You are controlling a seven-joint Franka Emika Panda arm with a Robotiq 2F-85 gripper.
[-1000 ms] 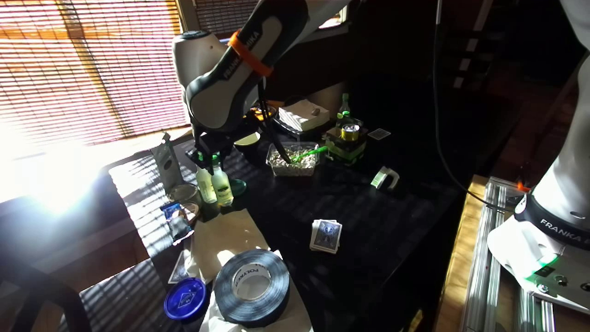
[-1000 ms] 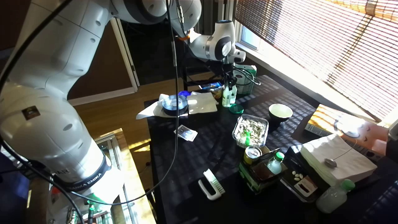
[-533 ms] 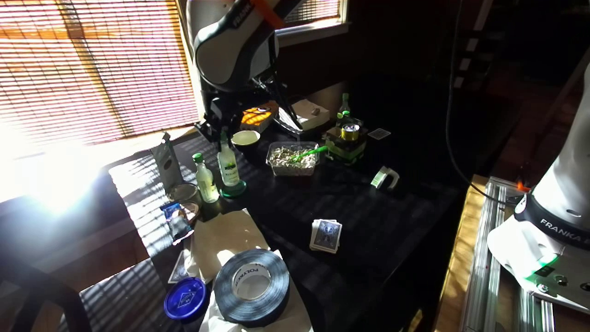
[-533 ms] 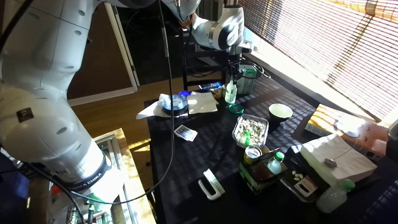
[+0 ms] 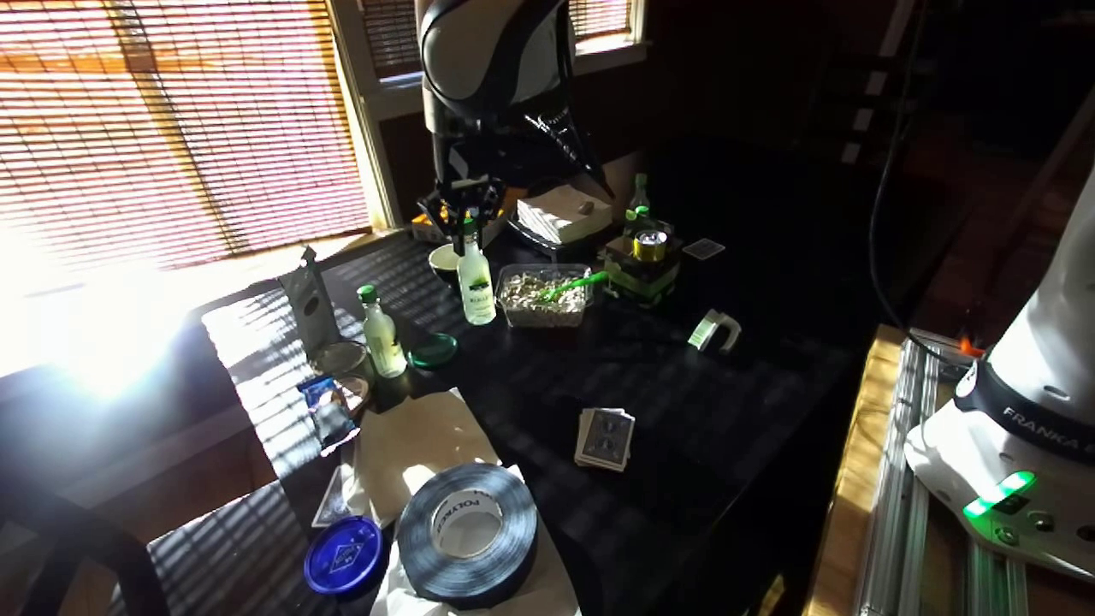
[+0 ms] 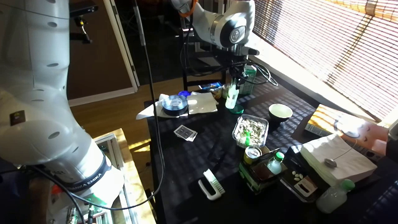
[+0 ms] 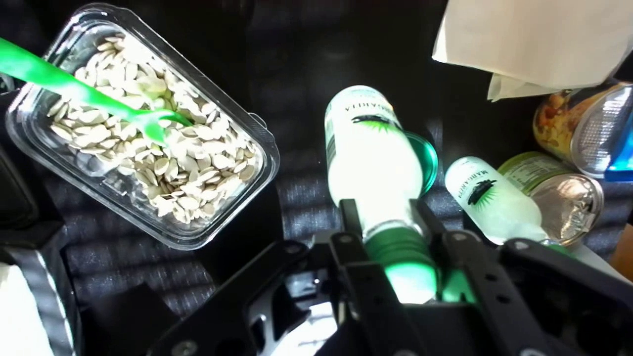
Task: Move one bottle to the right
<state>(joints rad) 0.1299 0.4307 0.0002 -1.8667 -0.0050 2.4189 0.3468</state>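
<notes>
My gripper (image 7: 383, 212) is shut on the neck of the light-green bottle (image 7: 371, 148), just below its green cap. In both exterior views the held bottle (image 5: 476, 291) (image 6: 232, 98) hangs nearly upright below the gripper (image 5: 467, 239) (image 6: 236, 83) and appears off the table. In an exterior view it shows between the green lid and the seed tub. A second, similar bottle (image 5: 384, 342) stands on the table beside the green lid. That second bottle also shows in the wrist view (image 7: 494, 200).
A clear tub of seeds (image 5: 545, 299) with a green fork is close to the held bottle. A green lid (image 5: 434, 351) lies near the second bottle. A bowl (image 6: 280, 112), a box with a can (image 6: 252, 154), a brush (image 6: 212, 185), cards (image 6: 186, 133) and a tape roll (image 6: 175, 105) lie around.
My gripper has lifted the bottle away from the second bottle and carried it past the green lid toward the seed tub. The second bottle has stayed in place.
</notes>
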